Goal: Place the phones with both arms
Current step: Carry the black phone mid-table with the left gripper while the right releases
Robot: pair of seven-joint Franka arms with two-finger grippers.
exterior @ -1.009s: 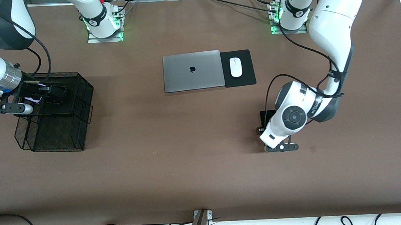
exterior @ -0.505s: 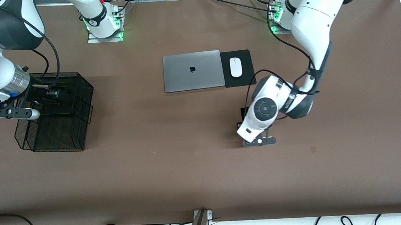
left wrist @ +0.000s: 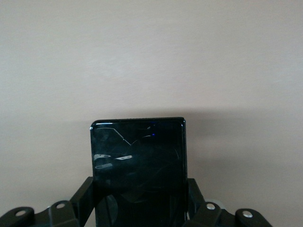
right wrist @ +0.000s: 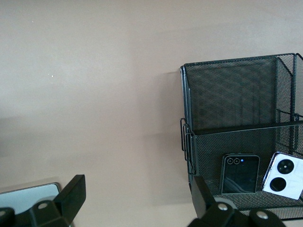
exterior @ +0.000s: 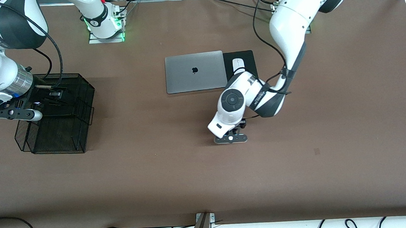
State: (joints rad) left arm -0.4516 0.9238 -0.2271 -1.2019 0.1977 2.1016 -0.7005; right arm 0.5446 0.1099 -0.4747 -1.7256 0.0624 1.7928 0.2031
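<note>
Two-arm phone placement, mid-transfer. The left hand (exterior: 231, 133) hangs over bare tabletop (exterior: 178, 172) near the grey laptop (exterior: 194, 72) and the white mouse (exterior: 236, 64) on its black pad (exterior: 242, 58). In the left wrist view its 2 fingers (left wrist: 84, 194) are pinched against the long edges of the long black slab phone (left wrist: 138, 165), which projects forward of the fingertips with its glossy face showing reflections.

The right hand (exterior: 12, 113) is over the black mesh basket (exterior: 78, 100) at the right arm's end of the tabletop, its fingers (right wrist: 71, 191) spread with nothing between them. In the right wrist view, 2 phones lie in the basket's lower compartment: the small square black phone (right wrist: 240, 173) and, just beside it, the small square white phone (right wrist: 283, 176) with 2 round black lenses; whether they touch cannot be told. The right arm appears to be waiting.

Handling, as judged: the slab is rigid, fairly light, smooth-sided and glass-faced, hence slippery and breakable if dropped or knocked on the basket's wire rim. An edge grip across the narrow width suits it; a hold near mid-length would limit tilting. The likely remaining step is lowering this third phone onto the bare tabletop before release.
</note>
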